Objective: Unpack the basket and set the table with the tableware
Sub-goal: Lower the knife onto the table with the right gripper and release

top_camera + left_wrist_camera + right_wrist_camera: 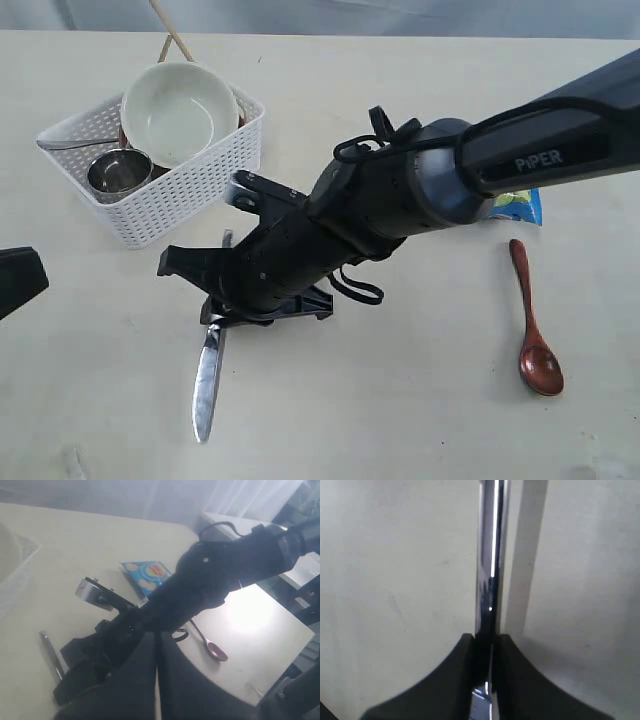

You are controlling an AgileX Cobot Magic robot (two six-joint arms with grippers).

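Right hand (485, 641) around knife (490, 555) (mid-length)

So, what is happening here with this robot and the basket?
The right end effector is shut on the steel knife, holding it low at the table near the white basket. The bowl, steel cup and chopsticks are in the basket, not yet unpacked. The wooden spoon lies on the table at the right. The left end effector is shut at the left edge.
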